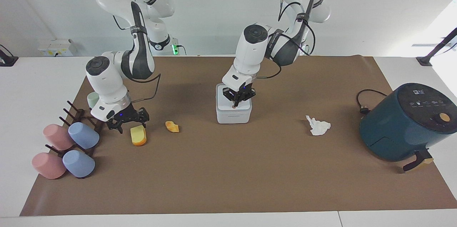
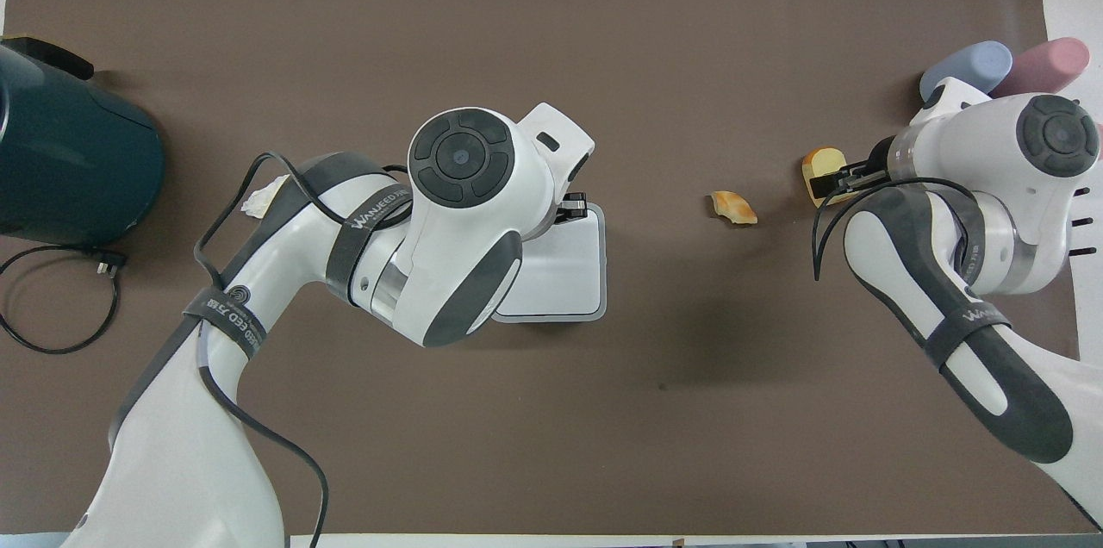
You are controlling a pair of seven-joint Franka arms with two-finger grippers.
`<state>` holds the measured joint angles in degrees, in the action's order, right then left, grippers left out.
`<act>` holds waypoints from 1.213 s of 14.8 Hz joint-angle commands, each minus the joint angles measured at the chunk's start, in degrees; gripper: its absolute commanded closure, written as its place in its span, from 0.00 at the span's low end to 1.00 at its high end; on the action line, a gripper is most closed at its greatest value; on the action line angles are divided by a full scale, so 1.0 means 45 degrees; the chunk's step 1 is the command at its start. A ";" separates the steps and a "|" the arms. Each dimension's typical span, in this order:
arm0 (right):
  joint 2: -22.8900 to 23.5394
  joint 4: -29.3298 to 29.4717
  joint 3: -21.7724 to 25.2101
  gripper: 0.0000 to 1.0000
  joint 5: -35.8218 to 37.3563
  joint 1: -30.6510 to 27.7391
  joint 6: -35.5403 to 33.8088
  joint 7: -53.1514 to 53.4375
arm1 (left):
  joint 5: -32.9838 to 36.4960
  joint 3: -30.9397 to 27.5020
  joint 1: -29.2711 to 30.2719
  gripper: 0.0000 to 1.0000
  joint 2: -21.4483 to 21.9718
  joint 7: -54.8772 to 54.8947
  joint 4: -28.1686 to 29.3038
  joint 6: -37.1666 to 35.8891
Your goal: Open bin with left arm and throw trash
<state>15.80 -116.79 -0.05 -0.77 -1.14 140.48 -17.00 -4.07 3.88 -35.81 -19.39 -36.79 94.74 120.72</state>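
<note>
The bin (image 1: 234,117) is a small pale square box in the middle of the brown mat, with its lid down. My left gripper (image 1: 235,104) is shut, and its tips sit on the lid edge where the round button is, hiding the button. In the overhead view the left arm covers part of the bin (image 2: 564,277). The trash lies on the mat. A yellow wedge (image 1: 138,136) and an orange bit (image 1: 172,126) are toward the right arm's end. A white tissue (image 1: 318,126) is toward the left arm's end. My right gripper (image 1: 130,124) hangs open, low over the wedge's robot-side end.
A dark teal air fryer (image 1: 407,121) with a cable stands at the left arm's end. Pink and blue cups (image 1: 83,135) lie on a dark rack (image 1: 76,114) at the right arm's end. A pale green cup (image 1: 91,99) stands nearer to the robots.
</note>
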 commanded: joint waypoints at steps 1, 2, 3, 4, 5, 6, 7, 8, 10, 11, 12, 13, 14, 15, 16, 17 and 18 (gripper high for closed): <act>0.0492 0.0016 -0.0068 0.00 -0.0259 -0.0001 0.0734 -0.0462 | -0.0111 -0.0217 -0.0206 1.00 -0.0106 -0.0009 0.0002 0.0341; 0.0493 -0.0022 -0.0068 0.00 -0.0259 0.0019 0.0735 -0.0442 | -0.0091 -0.0217 -0.0206 1.00 -0.0106 0.0010 0.0002 0.0341; 0.0473 -0.0062 -0.0068 0.07 -0.0259 0.0019 0.0735 -0.0442 | -0.0091 -0.0217 -0.0206 1.00 -0.0106 0.0049 0.0002 0.0322; 0.0454 -0.0062 -0.0068 0.47 -0.0259 0.0019 0.0677 -0.0442 | -0.0072 -0.0217 -0.0206 1.00 -0.0126 0.0069 0.0022 0.0341; 0.0454 -0.0062 -0.0087 0.93 -0.0259 0.0019 0.0657 -0.0442 | -0.0071 -0.0217 -0.0226 1.00 -0.0126 0.0088 0.0061 0.0322; 0.0434 -0.0062 -0.0087 1.00 -0.0259 0.0019 0.0637 -0.0442 | -0.0071 -0.0217 -0.0226 1.00 -0.0126 0.0089 0.0100 0.0322; 0.0376 -0.0062 -0.0087 1.00 -0.0259 0.0019 0.0598 -0.0423 | -0.0071 -0.0217 -0.0226 1.00 -0.0145 0.0108 0.0119 0.0302; 0.0279 -0.0062 -0.0087 1.00 -0.0259 0.0038 0.0501 -0.0384 | -0.0071 -0.0217 -0.0226 1.00 -0.0145 0.0166 0.0120 0.0283; 0.0083 -0.0062 -0.0087 1.00 -0.0278 0.0058 0.0209 -0.0383 | -0.0052 -0.0217 -0.0245 1.00 -0.0145 0.0186 0.0236 0.0302; -0.0169 -0.0062 -0.0087 1.00 -0.0278 0.0038 -0.0005 -0.0383 | -0.0032 -0.0217 -0.0265 1.00 -0.0145 0.0206 0.0333 0.0321; -0.0423 -0.0043 -0.0087 1.00 -0.0278 0.0038 -0.0317 -0.0248 | 0.0084 -0.0217 -0.0284 1.00 -0.0145 0.0264 0.0431 0.0380; -0.0715 -0.0023 -0.0087 1.00 -0.0278 0.0058 -0.0629 0.0101 | 0.0162 -0.0217 -0.0304 1.00 -0.0145 0.0303 0.0509 0.0438; -0.1047 -0.0004 -0.0087 1.00 -0.0278 0.0058 -0.1058 0.0608 | 0.0182 -0.0237 -0.0459 1.00 -0.0145 0.0304 0.0684 0.0593; -0.1398 0.0055 -0.0126 1.00 -0.0278 0.0077 -0.1526 0.1154 | 0.0376 -0.0237 -0.0576 1.00 -0.0145 0.0342 0.0937 0.0866; -0.1653 0.0171 -0.0262 1.00 -0.0278 0.0077 -0.1918 0.1527 | 0.0552 -0.0237 -0.0577 1.00 -0.0145 0.0343 0.1153 0.1081; -0.1926 0.0211 -0.0360 1.00 -0.0278 0.0077 -0.2289 0.1879 | 0.0573 -0.0237 -0.0577 1.00 -0.0145 0.0323 0.1193 0.1141; -0.2161 0.0308 -0.0438 1.00 -0.0278 0.0077 -0.2621 0.2192 | 0.0573 -0.0237 -0.0577 1.00 -0.0145 0.0323 0.1175 0.1123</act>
<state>8.87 -115.42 -0.96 -1.11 -0.60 131.66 -10.12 -2.03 3.67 -36.68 -19.60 -35.58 96.11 123.05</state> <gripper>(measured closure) 0.930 0.991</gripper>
